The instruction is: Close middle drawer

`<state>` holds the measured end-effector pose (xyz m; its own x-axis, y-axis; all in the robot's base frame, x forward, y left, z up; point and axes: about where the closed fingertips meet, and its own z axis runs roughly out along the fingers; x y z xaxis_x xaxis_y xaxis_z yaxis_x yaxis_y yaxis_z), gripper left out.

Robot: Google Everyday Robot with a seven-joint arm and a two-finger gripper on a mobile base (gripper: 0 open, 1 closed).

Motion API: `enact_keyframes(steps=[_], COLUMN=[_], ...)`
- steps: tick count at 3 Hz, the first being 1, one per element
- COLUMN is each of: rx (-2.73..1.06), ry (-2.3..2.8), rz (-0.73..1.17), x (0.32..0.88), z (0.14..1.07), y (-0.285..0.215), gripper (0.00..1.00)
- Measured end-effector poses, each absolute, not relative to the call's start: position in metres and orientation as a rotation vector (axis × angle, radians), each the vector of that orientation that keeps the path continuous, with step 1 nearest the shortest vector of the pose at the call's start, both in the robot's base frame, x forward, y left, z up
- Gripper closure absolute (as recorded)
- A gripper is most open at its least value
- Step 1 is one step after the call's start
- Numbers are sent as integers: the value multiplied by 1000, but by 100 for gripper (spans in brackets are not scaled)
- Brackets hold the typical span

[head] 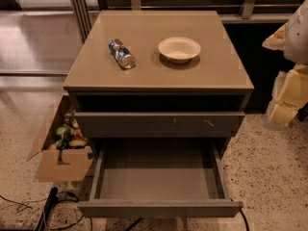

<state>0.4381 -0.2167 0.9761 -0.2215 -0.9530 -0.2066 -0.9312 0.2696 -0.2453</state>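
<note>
Middle drawer (159, 209) is hanging wide open, nearest the camera, its plain front sitting at the bottom of the view.

Above it, 1 scuffed drawer front (159, 124) is sticking out only slightly from the cabinet (216, 69), well behind the open drawer's front. On the cabinet top, 1 can (121, 53) is lying on its side to the left of 1 pale bowl (179, 48), the 2 sitting apart. A cardboard box (60, 165) of mixed items is standing on the speckled floor just left of the cabinet, with dark cables (50, 208) trailing in front of it. The gripper (288, 93) is hovering at the right edge, apart from the cabinet and touching neither drawer; it is wide open.
</note>
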Motion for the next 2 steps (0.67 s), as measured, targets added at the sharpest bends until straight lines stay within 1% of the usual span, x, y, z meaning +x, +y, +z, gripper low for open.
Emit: enact_keyframes(steps=[2], rx=[-1721], ry=[2216], rz=[-88], x=[430], z=[974], y=[-217], gripper=[0])
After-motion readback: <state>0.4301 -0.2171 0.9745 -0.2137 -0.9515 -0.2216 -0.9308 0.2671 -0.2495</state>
